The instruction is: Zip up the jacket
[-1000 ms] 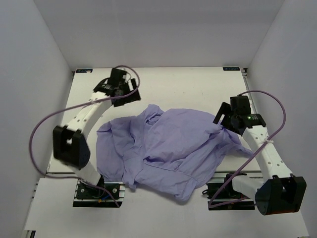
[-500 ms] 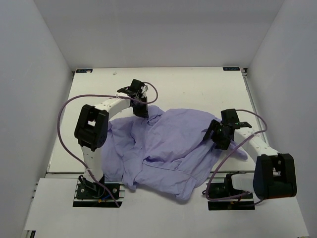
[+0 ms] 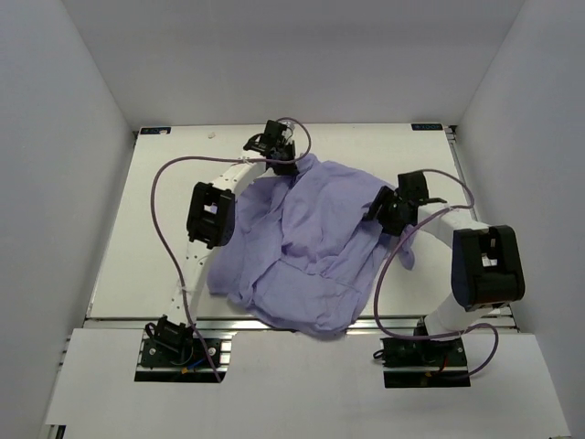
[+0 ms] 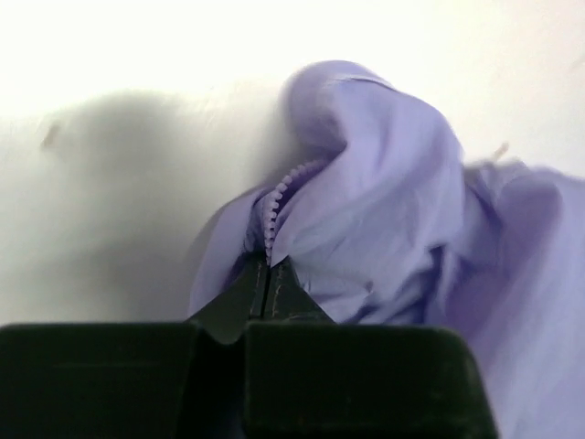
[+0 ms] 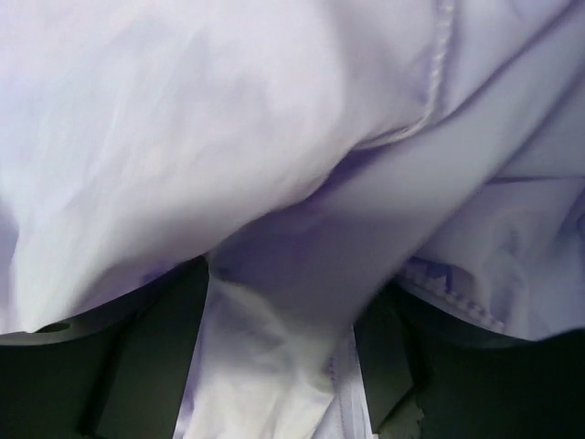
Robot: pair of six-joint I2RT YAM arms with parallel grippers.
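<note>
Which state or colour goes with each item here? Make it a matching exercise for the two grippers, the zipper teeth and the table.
1. left gripper
2. right gripper
3. zipper teeth
4. table

A. jaws apart, fabric bulging between them
B. white, lying under the jacket
C. jaws shut on the jacket's edge
D. lavender, rising just beyond a shut gripper

Pairs: 1-C, 2-A, 3-D, 4-B.

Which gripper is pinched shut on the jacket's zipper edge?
The left gripper, at the jacket's far edge: fingers meet on zipper teeth. The right gripper's fingers stand apart, cloth between.
</note>
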